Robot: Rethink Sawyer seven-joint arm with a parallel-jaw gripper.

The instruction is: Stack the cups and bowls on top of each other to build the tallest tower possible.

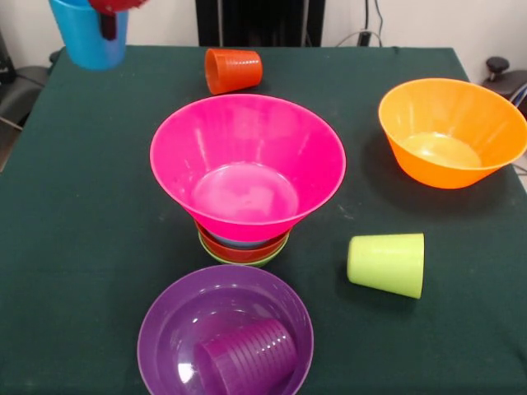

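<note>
Nearest the camera, a wide shallow purple plastic bowl (225, 333) sits on the dark green tabletop (74, 247), with a ribbed purple plastic cup (245, 358) lying on its side inside it. Just beyond and to the right, a lime green plastic cup (387, 264) lies tipped over on the cloth, mouth toward the right.

In the middle stands the tower so far: a large pink plastic bowl (247, 164) resting upright on a nest of small bowls (243, 247), of which only the red-orange, bluish and green rims peek out below. Off to the right, well apart, sits a large orange-yellow plastic bowl (453, 132). Farther back, an orange plastic cup (233, 70) lies on its side near the far edge.

At the top left corner, a blue plastic cup (89, 34) hangs in the air, clear of the tabletop, with the red and black pincer (109, 18) clamped on its rim, one dark finger down the outer wall.

These cups look light, stiff and smooth, so probably slippery; a rim pinch like this one seems the sensible hold. The pink bowl's broad floor should receive a cup easily, though its perch on the small nest looks likely to rock.
</note>
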